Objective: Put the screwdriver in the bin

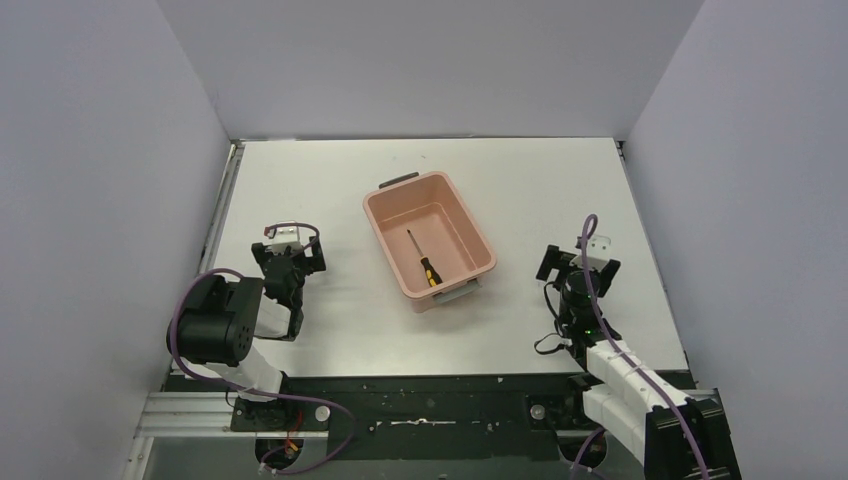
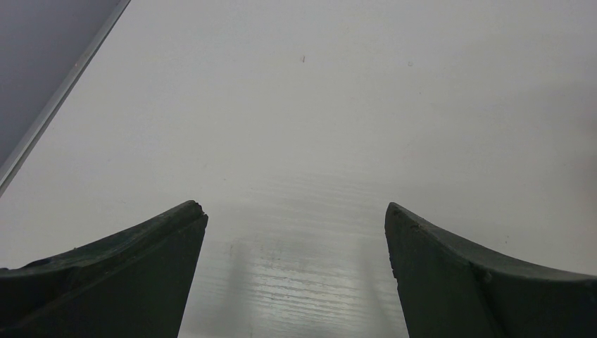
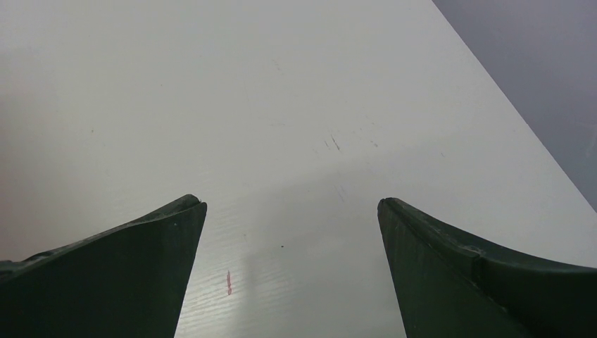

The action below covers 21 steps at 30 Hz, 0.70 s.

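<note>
**Q:** So, where are your grippers right now?

**Me:** Both are about halfway up the table (image 1: 520, 190). My left gripper (image 2: 296, 211) has its jaws spread wide, nothing between them, just bare white tabletop underneath. Same for my right gripper (image 3: 292, 204): fingers well apart, holding nothing.

**Q:** And the screwdriver?

**Me:** The screwdriver (image 1: 424, 260) is lying flat on the floor of the bin (image 1: 445, 222), handle towards me, shaft pointing away. The bin sits between my two arms, a bit further out, turned at an angle, with one grey handle at my end and one at the far end.
</note>
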Each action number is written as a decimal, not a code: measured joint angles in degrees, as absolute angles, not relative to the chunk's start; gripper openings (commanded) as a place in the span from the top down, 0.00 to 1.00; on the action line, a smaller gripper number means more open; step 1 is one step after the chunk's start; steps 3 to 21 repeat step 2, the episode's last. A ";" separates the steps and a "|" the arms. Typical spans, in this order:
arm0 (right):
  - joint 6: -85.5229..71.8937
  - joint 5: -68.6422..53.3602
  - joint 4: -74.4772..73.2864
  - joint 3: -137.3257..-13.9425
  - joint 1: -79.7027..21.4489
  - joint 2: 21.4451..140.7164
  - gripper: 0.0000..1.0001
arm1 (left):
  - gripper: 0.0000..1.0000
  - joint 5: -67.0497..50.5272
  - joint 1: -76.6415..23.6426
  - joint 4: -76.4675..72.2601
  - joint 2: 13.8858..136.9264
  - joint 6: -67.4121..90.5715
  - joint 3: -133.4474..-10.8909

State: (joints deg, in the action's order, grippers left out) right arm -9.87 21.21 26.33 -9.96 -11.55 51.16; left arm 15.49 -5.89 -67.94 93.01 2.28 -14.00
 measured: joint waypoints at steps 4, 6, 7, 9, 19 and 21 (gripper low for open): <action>-9.87 21.21 26.57 -9.96 -11.53 51.16 0.00 | 0.03 15.46 -5.89 -67.94 93.01 2.28 -14.02; -9.87 21.21 26.57 -9.96 -11.53 51.16 0.00 | 0.03 15.46 -5.89 -67.94 93.01 2.28 -14.02; -9.87 21.21 26.57 -9.96 -11.53 51.16 0.00 | 0.03 15.46 -5.89 -67.94 93.01 2.28 -14.02; -9.87 21.21 26.57 -9.96 -11.53 51.16 0.00 | 0.03 15.46 -5.89 -67.94 93.01 2.28 -14.02; -9.87 21.21 26.57 -9.96 -11.53 51.16 0.00 | 0.03 15.46 -5.89 -67.94 93.01 2.28 -14.02; -9.87 21.21 26.57 -9.96 -11.53 51.16 0.00 | 0.03 15.46 -5.89 -67.94 93.01 2.28 -14.02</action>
